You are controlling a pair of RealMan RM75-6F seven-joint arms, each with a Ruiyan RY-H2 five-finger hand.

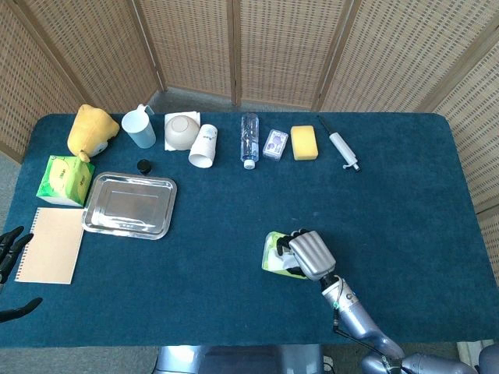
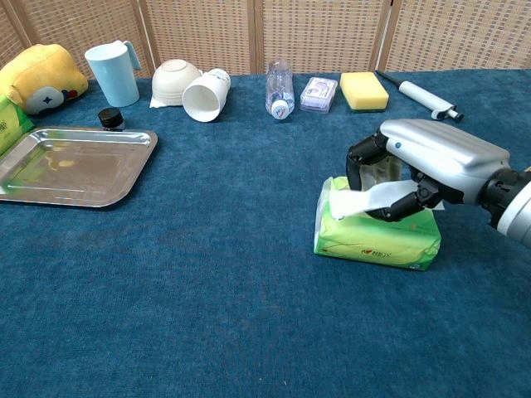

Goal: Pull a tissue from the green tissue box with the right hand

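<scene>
fingers of the silver right hand point(image 2: 431, 162) curl over the soft green tissue box point(image 2: 377, 240) near the table's front edge, pinching the white tissue point(image 2: 369, 197) that sticks up from its top. the black left hand point(image 1: 12, 249) hangs open beyond the near left corner, beside a tan notebook point(image 1: 51, 244). farther back lies a shiny steel tray point(image 1: 129, 205).

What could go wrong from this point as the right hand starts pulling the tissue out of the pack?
The right hand pinches the tissue while nothing holds the green tissue box; the soft pack could lift or slide with the pull. The left hand is far off at the table edge, beside the notebook. The pinch seems to catch only a strip of the sheet, so it might tear or slip free.
</scene>
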